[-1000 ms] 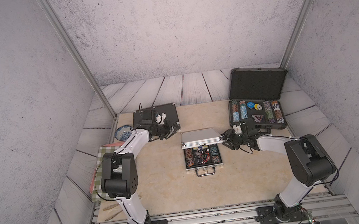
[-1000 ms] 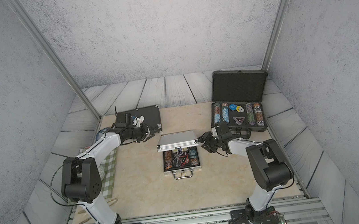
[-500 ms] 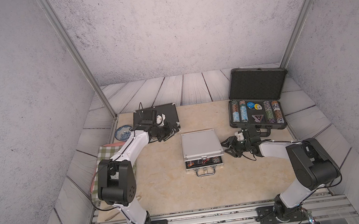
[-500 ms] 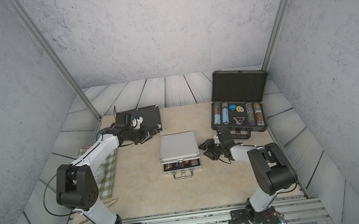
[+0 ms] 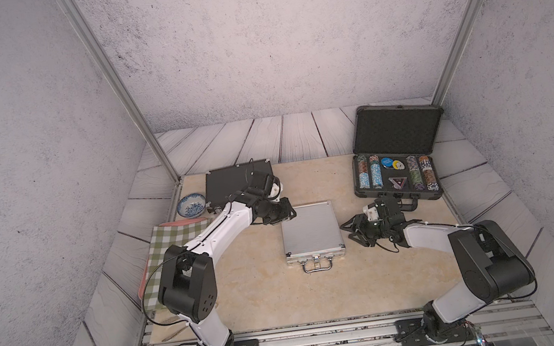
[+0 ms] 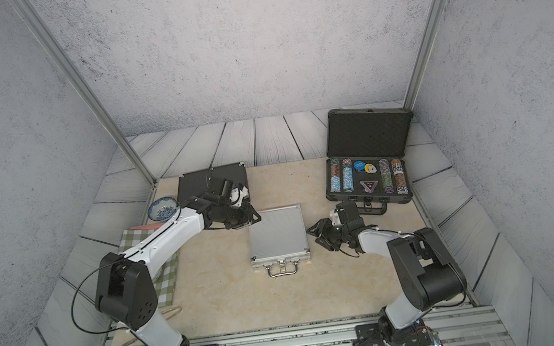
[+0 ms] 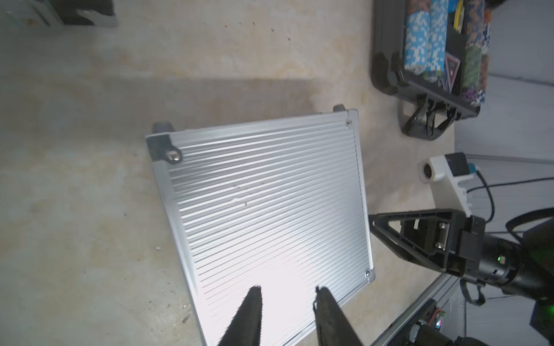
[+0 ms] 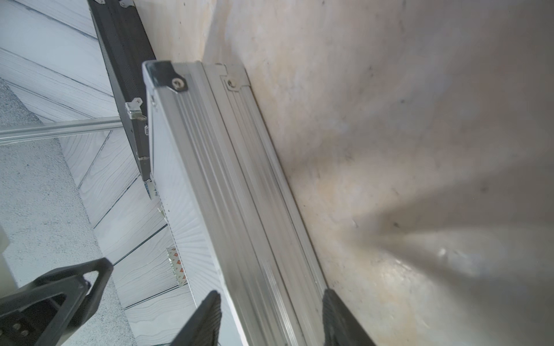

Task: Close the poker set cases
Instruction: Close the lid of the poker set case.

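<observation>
Closed silver case (image 5: 312,234) lies between left tool (image 5: 289,213) and right tool (image 5: 346,232), both unclenched.

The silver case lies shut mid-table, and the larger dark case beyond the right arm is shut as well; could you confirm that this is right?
Not quite: the silver case is shut, but the larger dark case stands open, lid raised and chips showing, as both top views show.

Before you, the small case (image 5: 312,234) lies mid-way on the table (image 5: 265,290). Behind it to the left sits the flat case (image 5: 226,183), with a bowl (image 5: 192,205) at its left. Behind to the right stands the large case (image 5: 396,130).
</observation>
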Robot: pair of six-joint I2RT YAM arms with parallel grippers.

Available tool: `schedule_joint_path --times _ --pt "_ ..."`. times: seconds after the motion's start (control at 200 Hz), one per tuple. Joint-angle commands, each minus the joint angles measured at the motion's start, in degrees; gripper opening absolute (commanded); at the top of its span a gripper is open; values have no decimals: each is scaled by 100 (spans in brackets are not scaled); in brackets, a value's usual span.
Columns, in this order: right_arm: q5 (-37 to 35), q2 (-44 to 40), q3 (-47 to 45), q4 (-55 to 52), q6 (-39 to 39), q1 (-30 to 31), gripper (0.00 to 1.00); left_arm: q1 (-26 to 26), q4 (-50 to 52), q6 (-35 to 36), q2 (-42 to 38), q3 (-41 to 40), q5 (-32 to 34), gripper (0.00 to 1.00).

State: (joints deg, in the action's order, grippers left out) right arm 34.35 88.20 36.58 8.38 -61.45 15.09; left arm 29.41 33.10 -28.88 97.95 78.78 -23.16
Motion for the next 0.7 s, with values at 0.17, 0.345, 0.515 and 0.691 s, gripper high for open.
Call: schedule_joint_path --times 0.17,0.345,0.515,0.691 --pt "-638 -874 570 -1680 1320 20 56 718 1101 714 296 254 1135 17" --pt "-799 -1025 1246 -2447 1954 107 51 860 1122 726 400 -73 1243 11" --pt "-776 -853 1906 -2866 2357 519 47 882 1000 667 483 -407 1304 10" --pt "-809 -411 2522 -3117 2623 1163 45 882 774 504 515 -784 1270 9"
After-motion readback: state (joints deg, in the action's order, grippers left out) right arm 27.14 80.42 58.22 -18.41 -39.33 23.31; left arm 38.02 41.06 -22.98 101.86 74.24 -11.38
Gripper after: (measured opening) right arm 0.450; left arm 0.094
